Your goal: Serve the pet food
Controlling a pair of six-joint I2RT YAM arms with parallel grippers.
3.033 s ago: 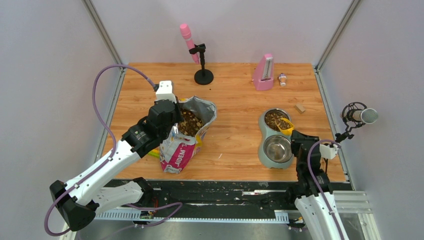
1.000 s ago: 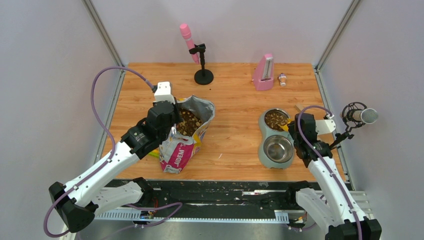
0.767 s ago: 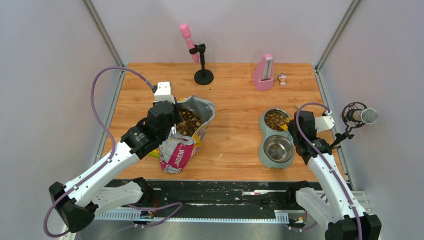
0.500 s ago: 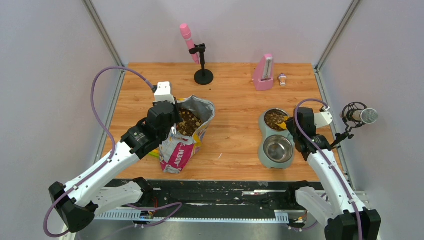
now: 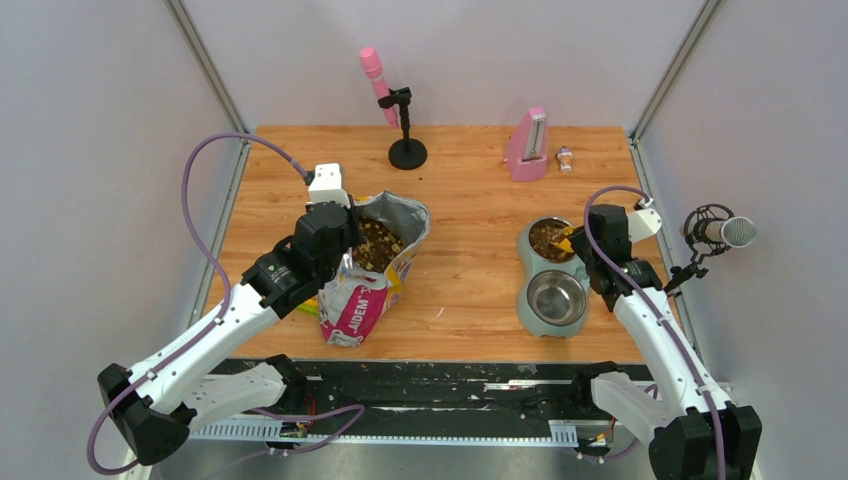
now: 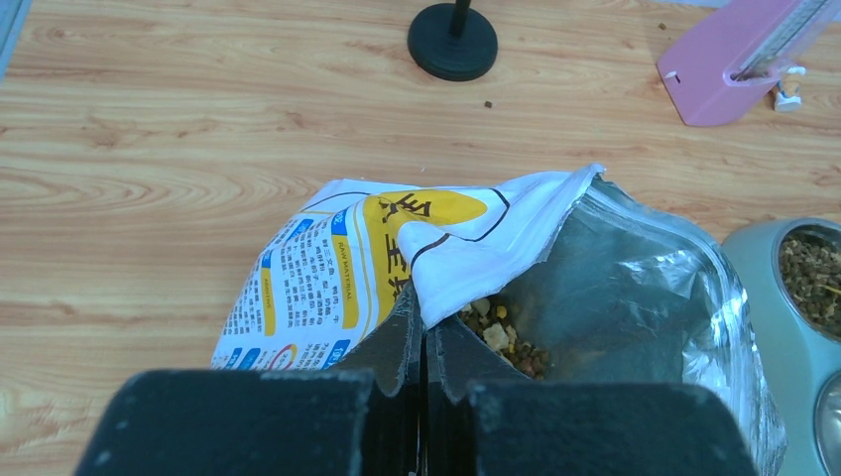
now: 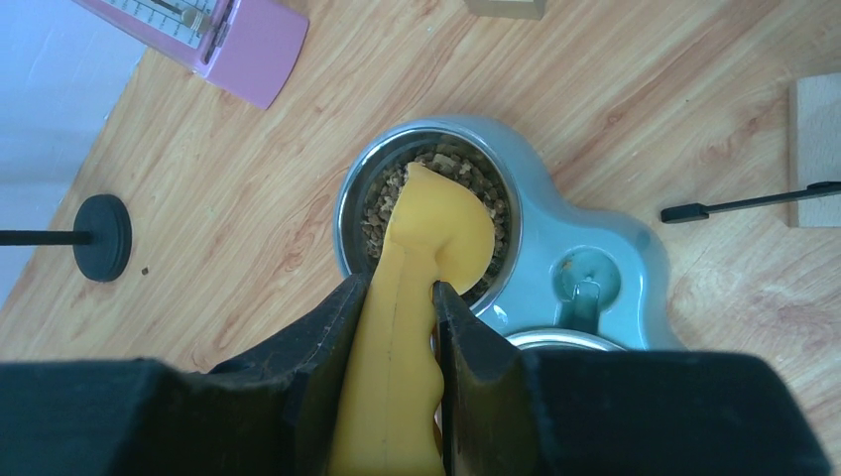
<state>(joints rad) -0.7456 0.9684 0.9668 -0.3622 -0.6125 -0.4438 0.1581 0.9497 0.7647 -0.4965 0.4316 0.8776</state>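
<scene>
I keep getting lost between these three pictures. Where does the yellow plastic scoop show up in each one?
Top view: the yellow plastic scoop sits right of centre, gripped by the right claw.
Left wrist view: not in it.
Right wrist view: the scoop is in the centre, reaching up from the bottom edge.
Shared landmark: the pink wedge-shaped metronome, in all three.

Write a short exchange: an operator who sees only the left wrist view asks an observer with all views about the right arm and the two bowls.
Operator: What does the right arm hold?
Observer: The jaws of the right gripper clamp the handle of the yellow scoop.
Operator: Where is the scoop's head?
Observer: Inside the rim of the far bowl, over the pet food.
Operator: And the near bowl?
Observer: The near bowl is bare steel, no food in it.
</scene>
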